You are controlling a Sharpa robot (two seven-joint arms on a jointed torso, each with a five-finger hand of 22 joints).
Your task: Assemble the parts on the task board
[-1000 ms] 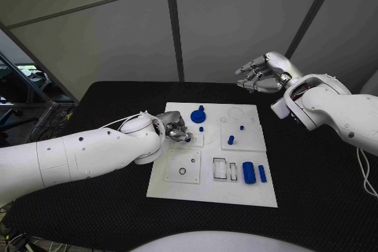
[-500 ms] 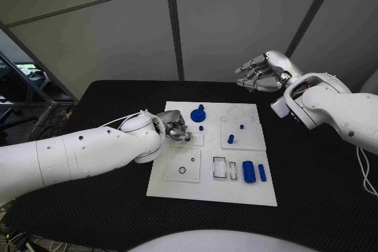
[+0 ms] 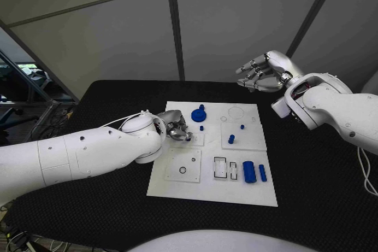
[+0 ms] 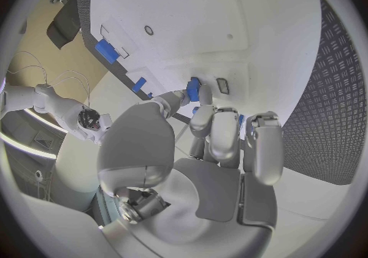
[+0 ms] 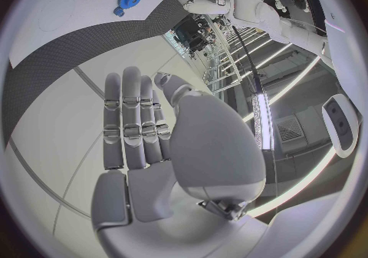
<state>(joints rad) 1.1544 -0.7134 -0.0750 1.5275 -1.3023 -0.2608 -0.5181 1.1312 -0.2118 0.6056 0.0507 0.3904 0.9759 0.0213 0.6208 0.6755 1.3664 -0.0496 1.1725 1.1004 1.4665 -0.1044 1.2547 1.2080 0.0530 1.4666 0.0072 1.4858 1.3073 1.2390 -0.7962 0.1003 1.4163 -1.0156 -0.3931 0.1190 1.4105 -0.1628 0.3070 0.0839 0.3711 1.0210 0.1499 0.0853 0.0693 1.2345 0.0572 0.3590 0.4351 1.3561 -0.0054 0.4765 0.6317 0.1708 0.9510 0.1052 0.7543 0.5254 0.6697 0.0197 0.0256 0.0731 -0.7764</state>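
Left hand (image 3: 175,129) pinches a small blue part (image 4: 192,91) at its fingertips, low over the board (image 3: 212,193). Right hand (image 3: 264,72) hangs far behind the board, fingers straight, holding nothing.

- One task board (image 3: 206,194), a white plate lying on one black counter (image 3: 315,208).
- Three raised white tiles on the board: one small (image 3: 187,143) by the left hand, one (image 3: 242,136) to its right, one (image 3: 183,166) with a ring-shaped hole.
- One blue gear (image 3: 199,116) with a smaller one beside it.
- Four small blue pegs: one (image 3: 201,128) beside the gear, two (image 3: 242,126) (image 3: 231,139) on the right tile, one (image 4: 192,91) pinched in the left hand.
- Two blue bars lying side by side: one thick (image 3: 249,172), one thin (image 3: 262,173).
- Two narrow rectangular slots (image 3: 226,170).
- Two hands: left (image 3: 176,128), right (image 3: 260,71).
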